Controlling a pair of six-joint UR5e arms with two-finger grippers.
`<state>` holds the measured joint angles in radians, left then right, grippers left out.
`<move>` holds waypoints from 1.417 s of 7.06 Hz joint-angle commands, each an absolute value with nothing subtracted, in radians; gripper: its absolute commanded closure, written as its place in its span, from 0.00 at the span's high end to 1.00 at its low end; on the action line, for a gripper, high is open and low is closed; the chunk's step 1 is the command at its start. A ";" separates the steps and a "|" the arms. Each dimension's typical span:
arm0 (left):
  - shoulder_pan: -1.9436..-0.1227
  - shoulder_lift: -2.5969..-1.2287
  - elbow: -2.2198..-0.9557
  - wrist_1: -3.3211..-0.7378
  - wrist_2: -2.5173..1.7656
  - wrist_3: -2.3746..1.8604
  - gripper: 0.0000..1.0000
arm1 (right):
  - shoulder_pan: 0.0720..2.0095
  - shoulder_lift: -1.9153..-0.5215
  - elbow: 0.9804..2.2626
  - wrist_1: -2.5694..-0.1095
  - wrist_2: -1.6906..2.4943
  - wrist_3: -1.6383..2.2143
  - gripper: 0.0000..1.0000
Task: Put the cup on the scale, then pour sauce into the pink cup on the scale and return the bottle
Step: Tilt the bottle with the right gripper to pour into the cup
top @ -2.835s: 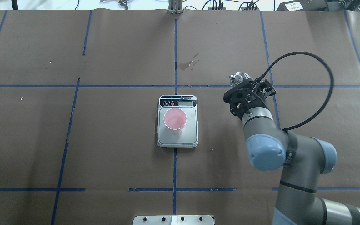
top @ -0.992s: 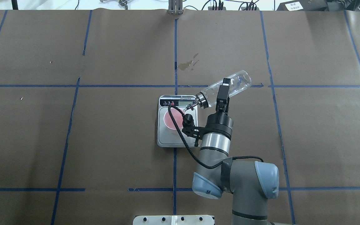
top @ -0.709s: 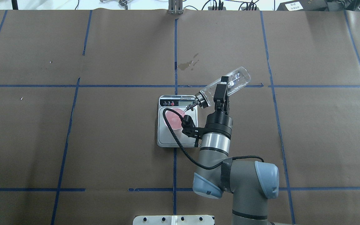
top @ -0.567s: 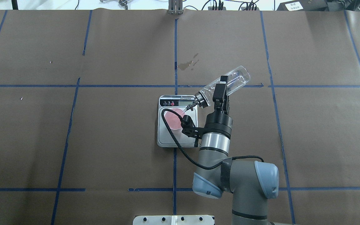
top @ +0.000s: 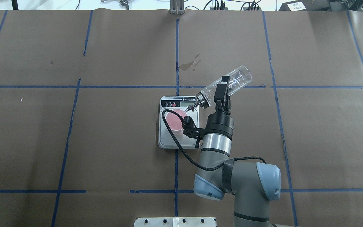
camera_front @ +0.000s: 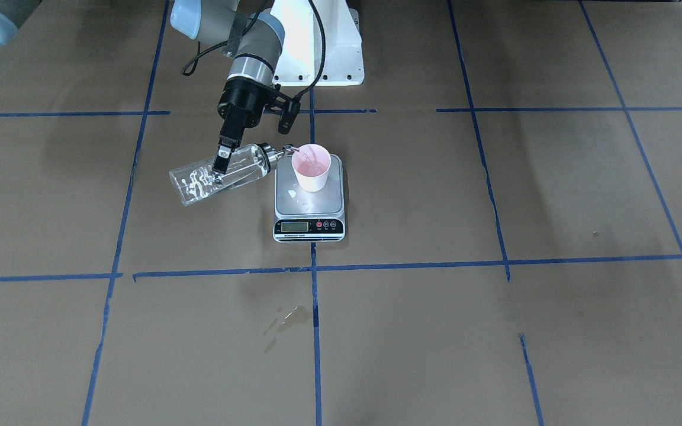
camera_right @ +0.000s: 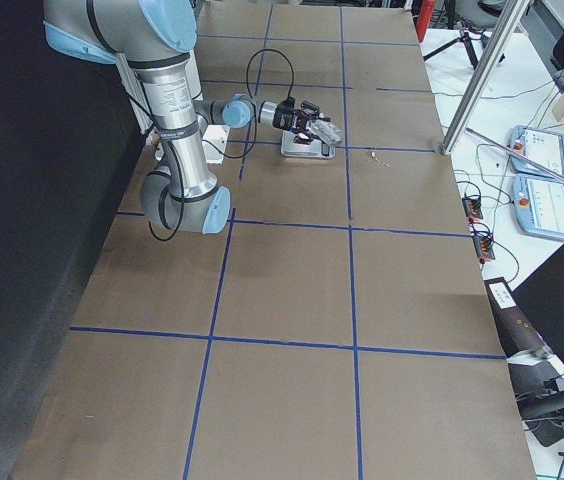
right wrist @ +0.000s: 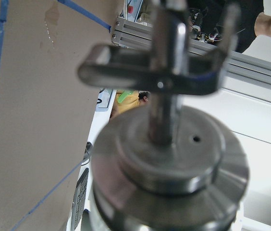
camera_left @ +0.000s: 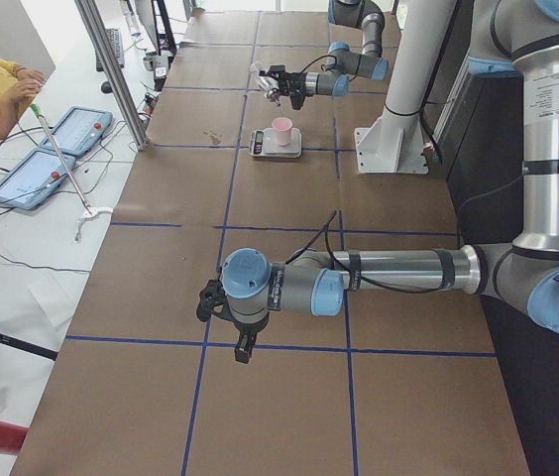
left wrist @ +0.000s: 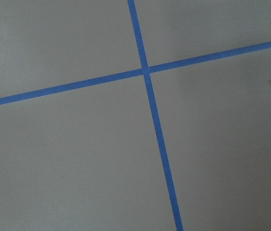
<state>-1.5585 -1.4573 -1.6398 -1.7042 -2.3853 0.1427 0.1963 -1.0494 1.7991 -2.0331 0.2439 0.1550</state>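
The pink cup stands upright on the scale, toward the platform's back half; it also shows in the overhead view. My right gripper is shut on the clear glass bottle around its middle and holds it tilted, base raised. The metal spout is at the cup's rim on the robot's right side. Clear liquid with bubbles shows in the bottle. The right wrist view shows the metal collar and spout close up. My left gripper hangs over bare table far from the scale; I cannot tell whether it is open or shut.
The scale sits at the table's middle on a blue tape line. A wet stain lies beyond it. Small drops lie on the platform. The white robot base stands behind. Operators' tablets lie past the far edge.
The right gripper took the bottle from the right of the scale, carried it to the cup and tilted it. In the last second the bottle has tipped slightly further, spout nearer the cup.
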 commanded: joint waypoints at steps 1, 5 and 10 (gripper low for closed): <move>-1.559 -1.457 -1.638 -1.706 -2.385 0.143 1.00 | 0.196 -1.049 1.799 -2.033 0.244 0.155 0.00; -1.559 -1.456 -1.638 -1.707 -2.385 0.143 1.00 | 0.198 -1.049 1.799 -2.026 0.244 0.155 0.00; -1.560 -1.456 -1.638 -1.707 -2.385 0.143 1.00 | 0.196 -1.063 1.816 -1.915 0.274 0.237 0.00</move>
<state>-1.5587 -1.4557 -1.6383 -1.7080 -2.3854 0.1427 0.1977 -1.0503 1.8090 -1.9978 0.2574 0.1896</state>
